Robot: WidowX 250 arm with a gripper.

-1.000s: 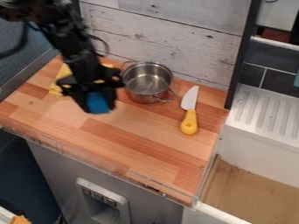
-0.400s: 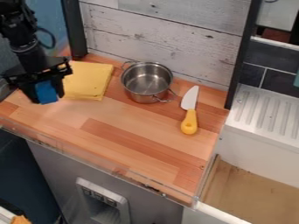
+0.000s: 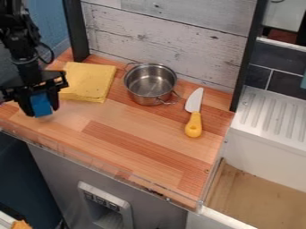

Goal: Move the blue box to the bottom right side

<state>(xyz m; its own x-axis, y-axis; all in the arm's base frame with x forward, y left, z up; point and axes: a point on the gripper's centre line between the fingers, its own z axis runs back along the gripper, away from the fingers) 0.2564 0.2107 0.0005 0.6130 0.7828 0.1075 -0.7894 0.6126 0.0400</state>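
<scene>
Blue box (image 3: 41, 104), pinched between the black fingers (image 3: 26, 103), and it's over at the left front of the counter (image 3: 137, 143)! Whether its base touches the wood, I cannot tell. Carrying looks like the step in hand, and the target is right across, bottom right. So: firm, even squeeze, raise it enough not to scrape, then a smooth sweep along the front, passing before the pot (image 3: 149, 85) and well wide of the knife (image 3: 193, 125). Ease down there, level, just inside the clear edge strip (image 3: 78, 157), and let go only once it sits flat; too far forward and it could catch that strip. Now the count: one box, one pot with two handles, one knife, one yellow cloth (image 3: 90, 82), two fingers!
</scene>
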